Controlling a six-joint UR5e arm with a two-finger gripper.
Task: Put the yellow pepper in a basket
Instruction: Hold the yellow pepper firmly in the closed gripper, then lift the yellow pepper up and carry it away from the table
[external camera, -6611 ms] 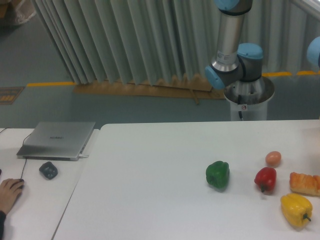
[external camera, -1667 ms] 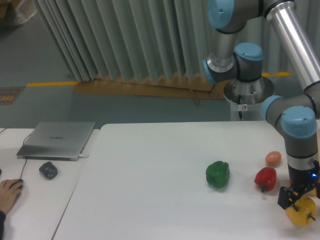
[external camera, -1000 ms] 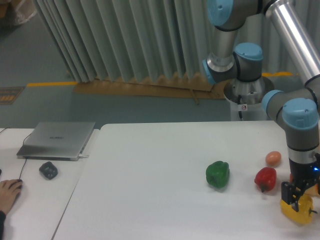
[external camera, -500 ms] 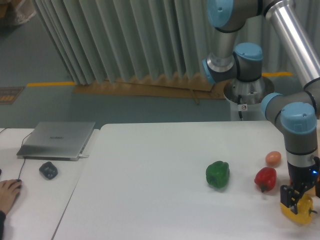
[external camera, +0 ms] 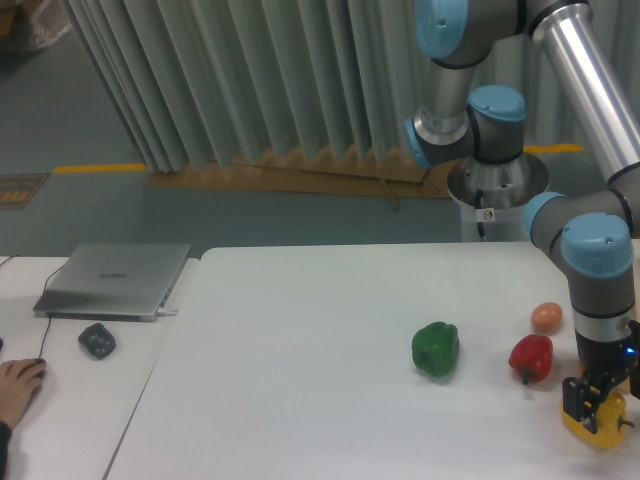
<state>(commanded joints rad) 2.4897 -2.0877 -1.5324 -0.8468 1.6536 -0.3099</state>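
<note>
The yellow pepper (external camera: 600,428) lies on the white table (external camera: 300,380) at the front right corner. My gripper (external camera: 590,408) points straight down onto it, with the dark fingers pressed against its upper sides, and it appears shut on the pepper. The pepper still rests on the table, and its top is hidden behind the fingers. No basket is in view.
A red pepper (external camera: 530,357) sits just left of the gripper, a green pepper (external camera: 435,350) further left, and a small orange egg-shaped thing (external camera: 546,317) behind the red one. On the left side table are a laptop (external camera: 115,280), a dark mouse (external camera: 97,340) and a person's hand (external camera: 18,385).
The arm came into view and lowered the gripper over the yellow pepper. Over the last second it has settled slightly lower around it, while the pepper has barely shifted.
</note>
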